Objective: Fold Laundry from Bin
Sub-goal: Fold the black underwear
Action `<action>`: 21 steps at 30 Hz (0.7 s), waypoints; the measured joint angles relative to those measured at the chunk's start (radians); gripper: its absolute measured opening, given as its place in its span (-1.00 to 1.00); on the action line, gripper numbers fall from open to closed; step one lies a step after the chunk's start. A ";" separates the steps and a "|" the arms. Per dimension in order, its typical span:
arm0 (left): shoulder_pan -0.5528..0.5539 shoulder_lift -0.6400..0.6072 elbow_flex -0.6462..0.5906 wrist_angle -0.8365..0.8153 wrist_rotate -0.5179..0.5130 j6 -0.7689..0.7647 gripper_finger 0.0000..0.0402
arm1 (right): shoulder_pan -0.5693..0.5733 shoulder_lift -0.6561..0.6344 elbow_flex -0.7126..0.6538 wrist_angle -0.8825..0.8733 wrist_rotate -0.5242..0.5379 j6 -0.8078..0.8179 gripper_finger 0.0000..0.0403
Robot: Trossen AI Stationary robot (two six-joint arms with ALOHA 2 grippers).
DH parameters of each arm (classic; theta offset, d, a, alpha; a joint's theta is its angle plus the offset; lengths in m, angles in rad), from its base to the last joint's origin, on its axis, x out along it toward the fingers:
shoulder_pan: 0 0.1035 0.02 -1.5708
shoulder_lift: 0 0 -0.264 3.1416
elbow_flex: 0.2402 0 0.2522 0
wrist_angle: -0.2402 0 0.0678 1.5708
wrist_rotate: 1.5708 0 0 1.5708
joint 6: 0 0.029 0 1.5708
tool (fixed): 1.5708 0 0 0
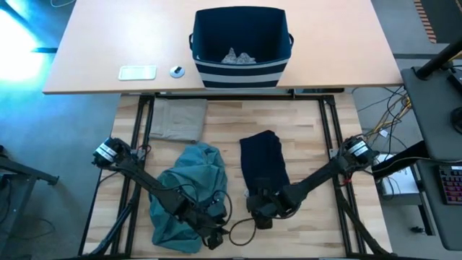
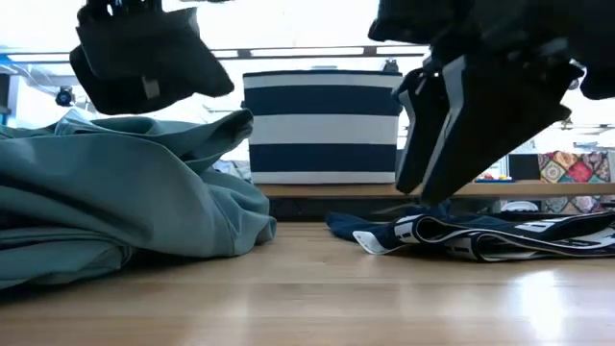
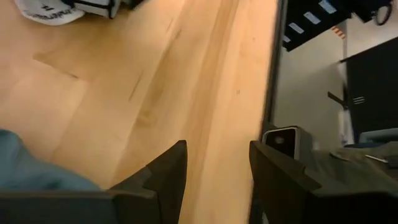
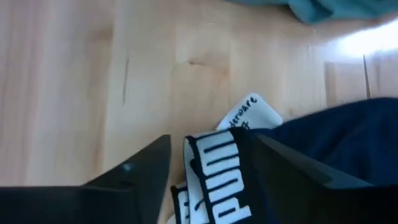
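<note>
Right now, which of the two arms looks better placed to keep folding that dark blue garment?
The right one, probably. Its gripper hangs directly over the navy garment, with the white-lettered waistband lying between its open fingers. The left gripper sits over bare wood beside the teal garment, farther away.

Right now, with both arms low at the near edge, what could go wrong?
1. The right pincer stands open astride the navy garment's white-lettered band; lifting could snag and undo its fold.
2. The left pincer is open and empty beside the teal garment; a sweep could drag it.
3. Grey pieces remain in the bin.
</note>
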 joint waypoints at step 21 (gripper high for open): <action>0.012 0.002 -0.050 0.000 -0.045 0.049 -0.21 | -0.022 0.097 0.012 -0.007 -0.022 0.043 -0.51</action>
